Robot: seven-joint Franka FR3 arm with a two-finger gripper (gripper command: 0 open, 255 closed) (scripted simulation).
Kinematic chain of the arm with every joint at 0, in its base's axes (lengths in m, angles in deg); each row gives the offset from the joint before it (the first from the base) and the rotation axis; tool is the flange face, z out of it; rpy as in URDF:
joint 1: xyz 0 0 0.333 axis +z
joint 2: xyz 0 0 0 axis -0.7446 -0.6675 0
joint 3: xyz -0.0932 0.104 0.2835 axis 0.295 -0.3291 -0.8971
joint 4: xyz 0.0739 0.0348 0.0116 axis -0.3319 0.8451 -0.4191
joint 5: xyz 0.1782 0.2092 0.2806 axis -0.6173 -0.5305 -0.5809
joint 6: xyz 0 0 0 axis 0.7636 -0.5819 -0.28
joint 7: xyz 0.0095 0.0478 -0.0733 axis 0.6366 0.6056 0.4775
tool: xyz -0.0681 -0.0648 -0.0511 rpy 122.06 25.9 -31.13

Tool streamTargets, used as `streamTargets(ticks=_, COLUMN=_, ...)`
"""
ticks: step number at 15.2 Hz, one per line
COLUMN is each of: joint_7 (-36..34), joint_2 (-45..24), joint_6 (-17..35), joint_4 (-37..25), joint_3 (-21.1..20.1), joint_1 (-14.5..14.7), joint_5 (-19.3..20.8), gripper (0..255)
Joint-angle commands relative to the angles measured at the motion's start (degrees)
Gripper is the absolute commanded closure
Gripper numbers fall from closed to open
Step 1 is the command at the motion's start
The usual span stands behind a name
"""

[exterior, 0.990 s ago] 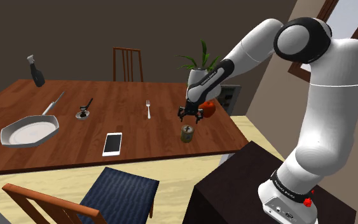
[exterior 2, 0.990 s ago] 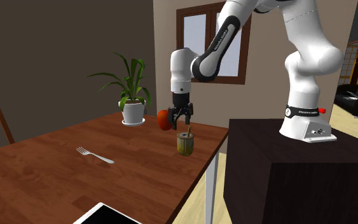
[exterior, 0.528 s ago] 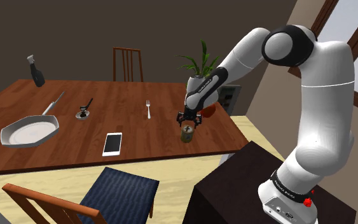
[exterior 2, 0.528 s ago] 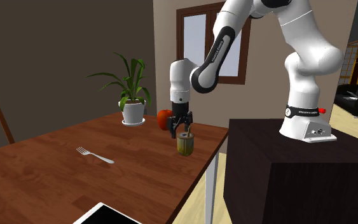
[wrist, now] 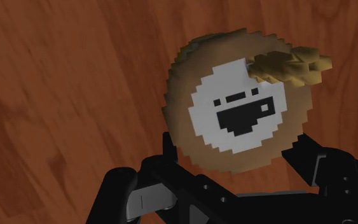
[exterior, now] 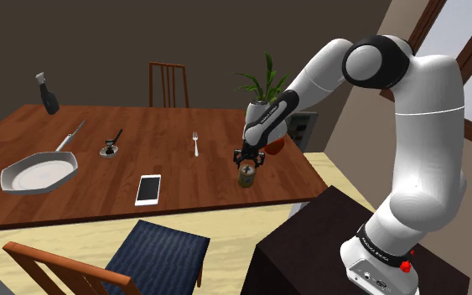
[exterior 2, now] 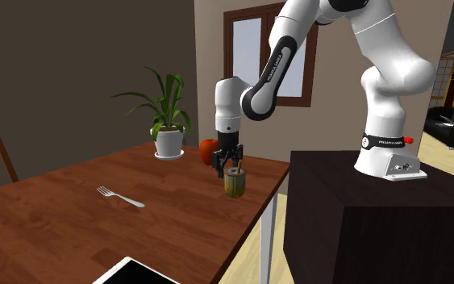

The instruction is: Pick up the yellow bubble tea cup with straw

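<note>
Plainly round, olive-tan cup [wrist: 234, 118]; wood-grain table [wrist: 56, 95].

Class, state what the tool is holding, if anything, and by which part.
Nothing yet: the open tool straddles the bubble tea cup near its top; it stands on the table.

Wooden table [exterior: 184, 126], positions given by the shoulder view:
- Far left corner: dark bottle [exterior: 49, 94], upright.
- Near left: grey pan [exterior: 38, 174].
- Centre: small dark utensil [exterior: 111, 144] and fork [exterior: 195, 142], with white phone [exterior: 148, 189] nearer.
- Right end: olive-brown cup [exterior: 246, 178], upright near the near edge. Red round fruit [exterior 2: 208, 149] and white potted plant [exterior 2: 168, 143] stand farther back.
</note>
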Motion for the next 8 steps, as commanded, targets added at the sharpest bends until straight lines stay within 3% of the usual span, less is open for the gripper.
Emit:
streamTargets(ticks=1, joint_7=0.02, joint_2=-0.09, joint_6=-0.03, joint_4=0.10, joint_3=-0.03, joint_1=0.01, joint_5=0.00, gripper=255)
streamTargets(ticks=8, joint_7=0.06, joint_2=2.73, joint_6=-2.32, joint_4=0.62, joint_3=-0.21, joint_1=-0.03, joint_5=-0.19, gripper=255)
